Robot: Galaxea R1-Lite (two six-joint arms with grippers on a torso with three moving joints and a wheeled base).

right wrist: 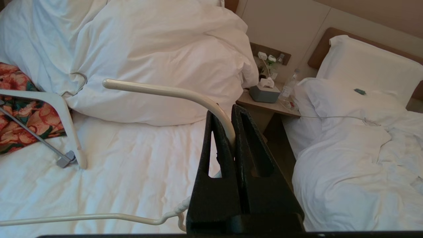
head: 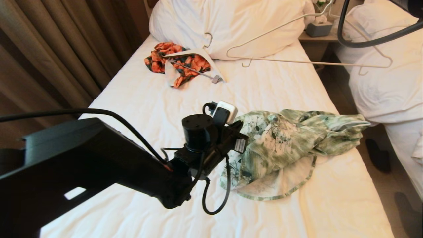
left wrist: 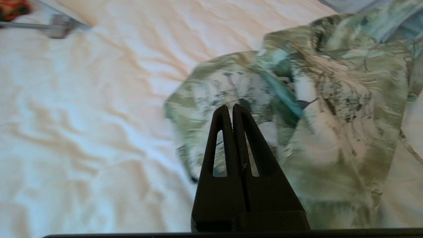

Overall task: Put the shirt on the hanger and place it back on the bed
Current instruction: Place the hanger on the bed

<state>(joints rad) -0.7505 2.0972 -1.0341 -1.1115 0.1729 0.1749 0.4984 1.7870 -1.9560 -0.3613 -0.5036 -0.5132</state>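
Shirt [head: 284, 145] lies crumpled on the bed [head: 138, 105], toward the bed's right edge about halfway down, one end trailing to the mattress side. Green-and-white print with dark stems legible in the head view.

Left arm reaches in from the lower left of the head view, its wrist end just beside the shirt's left edge. Fingertips show there, at the shirt's left edge. Left wrist view shows them closer: left gripper [left wrist: 230, 107] with both fingers pressed together, nothing between them, tips pointing at the shirt's near folds. Whether the tips touch the cloth cannot be told.

Hanger [head: 309, 49] is held up in the air over the bed's head end, its thin cream arms spanning from in front of the pillow [head: 228, 23] across to the second bed [head: 390, 82]. Head view shows only the right arm's dark cable at top right, not the gripper. Right wrist view fills that gap: right gripper [right wrist: 233, 132] clamped on the hanger's curved hook, the hook bending away over the fingers, one hanger arm with a small notch hook running below.

Near the pillow lies an orange-and-black floral garment [head: 180, 64] with a thicker white hanger [head: 198, 56] on it. Both the head view and the right wrist view show the nightstand's [right wrist: 264, 104] tissue box [right wrist: 264, 92].
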